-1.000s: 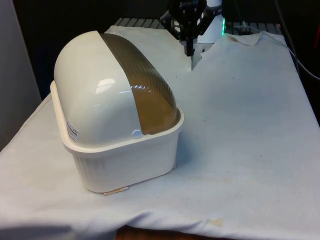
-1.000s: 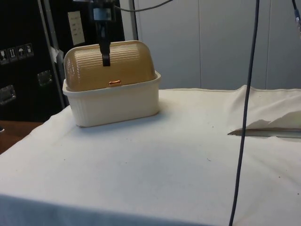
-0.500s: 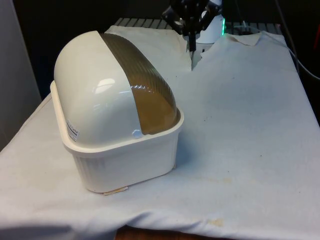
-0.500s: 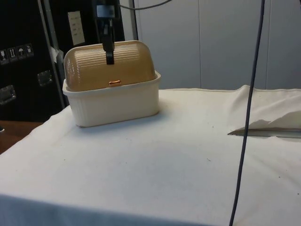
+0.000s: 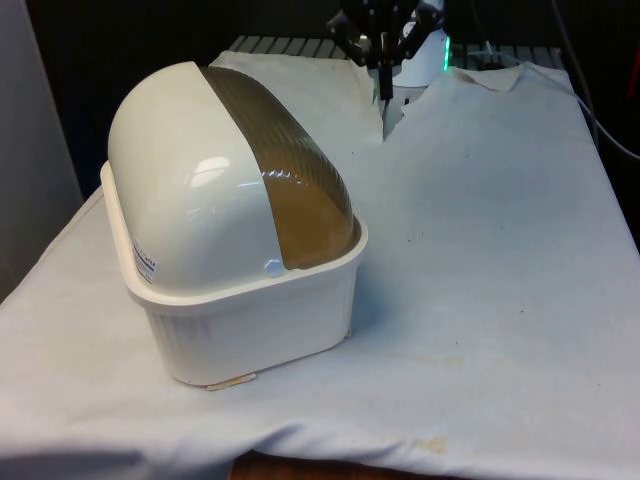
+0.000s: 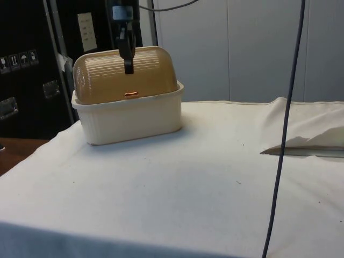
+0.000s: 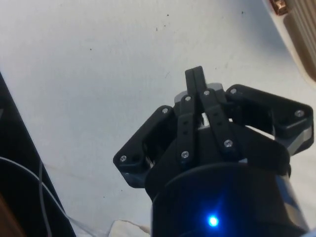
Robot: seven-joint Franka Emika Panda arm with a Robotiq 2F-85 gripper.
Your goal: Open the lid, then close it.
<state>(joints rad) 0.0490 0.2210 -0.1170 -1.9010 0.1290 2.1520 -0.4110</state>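
With its fingers pressed together on nothing, our black two-finger gripper (image 6: 128,63) has climbed a little over the past second, away from the cream plastic bread box (image 5: 235,300), whose ribbed amber roll-top lid (image 6: 124,75) sits closed; the task looks finished.

The gripper (image 7: 197,75) points straight down toward 6 o'clock, raised high, with its two fingers (image 6: 128,60) pressed together.

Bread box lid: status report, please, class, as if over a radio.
Gripper shut, empty, high above the cloth. Bread box lid fully closed, handle untouched. Nothing in the way.
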